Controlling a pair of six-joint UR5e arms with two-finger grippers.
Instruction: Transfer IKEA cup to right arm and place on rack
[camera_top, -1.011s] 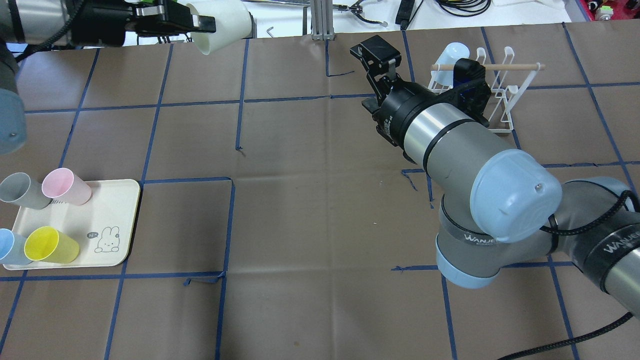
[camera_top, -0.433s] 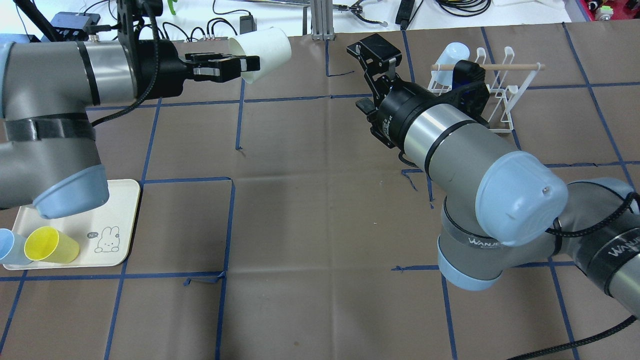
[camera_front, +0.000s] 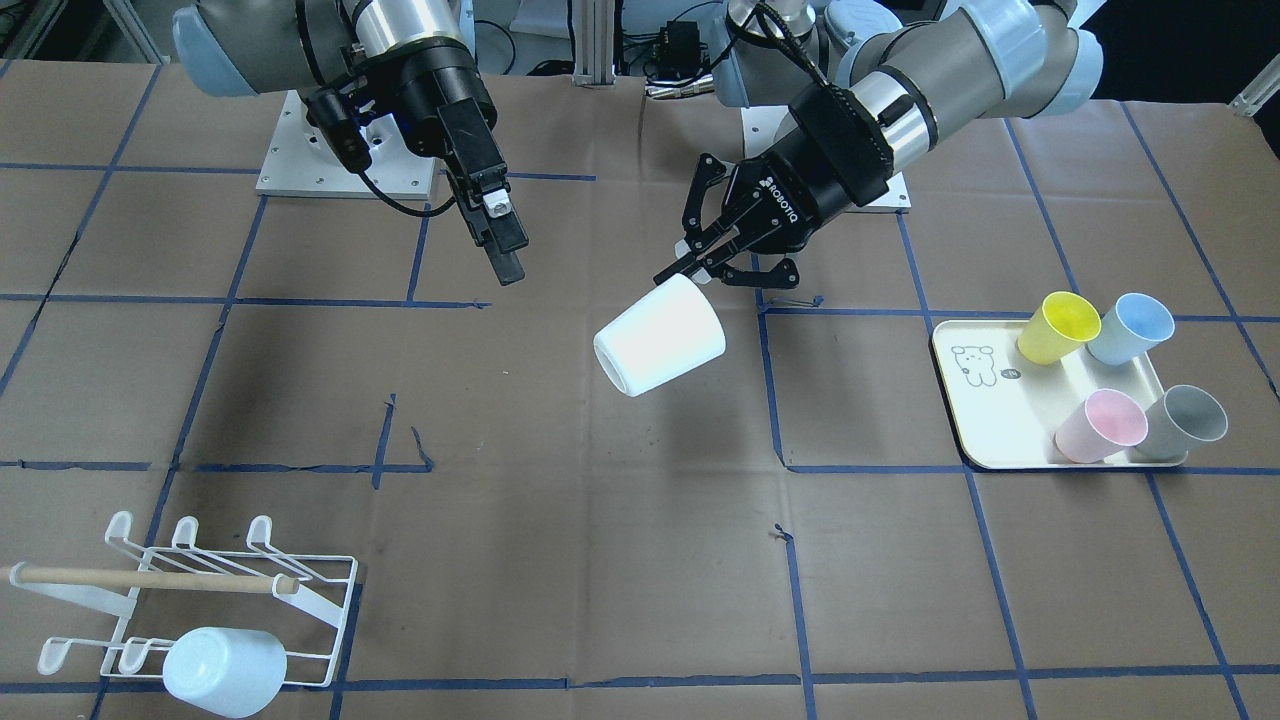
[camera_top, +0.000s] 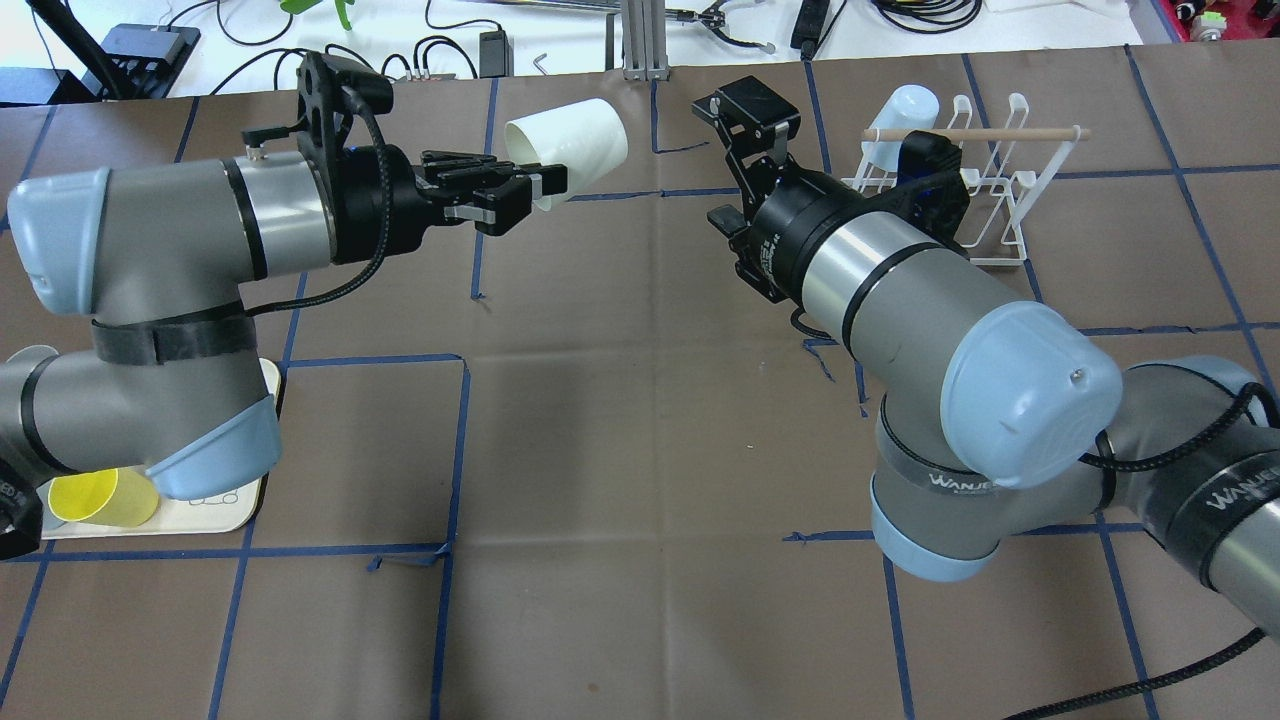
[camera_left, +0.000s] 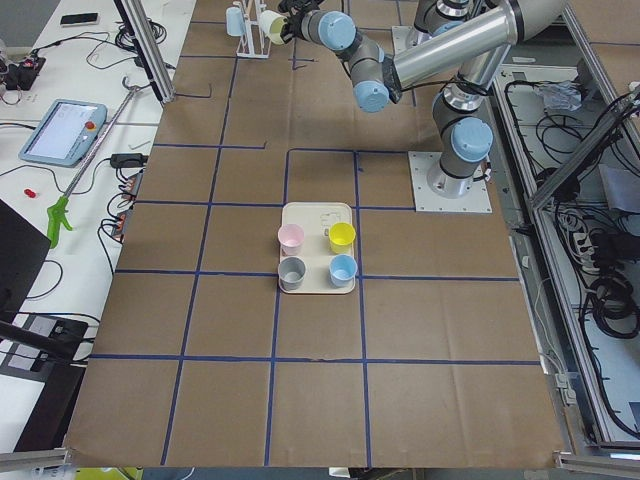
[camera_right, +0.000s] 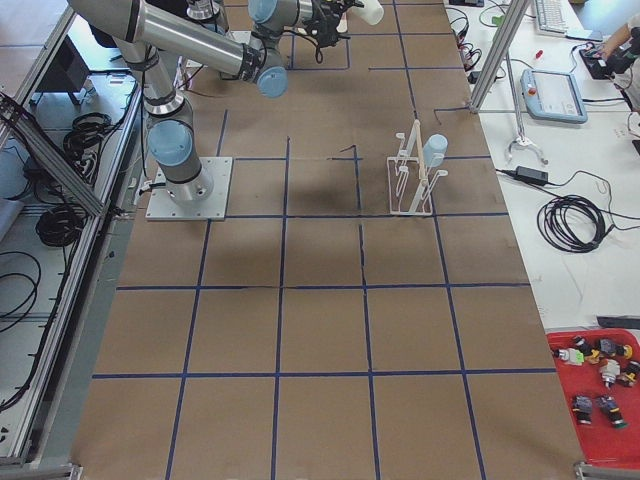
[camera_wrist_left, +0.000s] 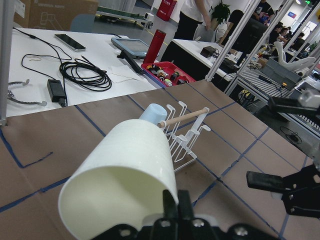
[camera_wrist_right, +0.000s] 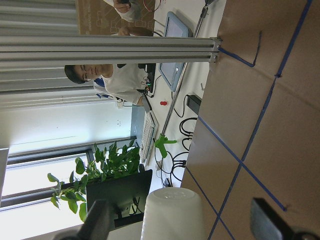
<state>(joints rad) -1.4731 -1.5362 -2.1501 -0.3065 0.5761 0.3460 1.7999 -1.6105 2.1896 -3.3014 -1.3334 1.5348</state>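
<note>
My left gripper (camera_top: 545, 185) is shut on the rim of a white cup (camera_top: 567, 150), held on its side above the table's far middle, base towards the right arm. The cup also shows in the front view (camera_front: 660, 337) and the left wrist view (camera_wrist_left: 125, 175). My right gripper (camera_top: 725, 160) is open and empty, facing the cup's base with a gap between them; its wrist view shows the cup (camera_wrist_right: 172, 215) between the spread fingers. The white wire rack (camera_top: 985, 190) with a wooden dowel stands behind the right arm and holds a pale blue cup (camera_top: 905, 105).
A cream tray (camera_front: 1000, 420) on the robot's left holds a yellow cup (camera_front: 1058, 327), a blue cup (camera_front: 1130, 328), a pink cup (camera_front: 1100, 425) and a grey cup (camera_front: 1185, 422). Cables and a metal post lie beyond the table's far edge.
My left arm has swung the white cup right and lower, towards the right gripper. The right gripper has shifted slightly left and stays open.
</note>
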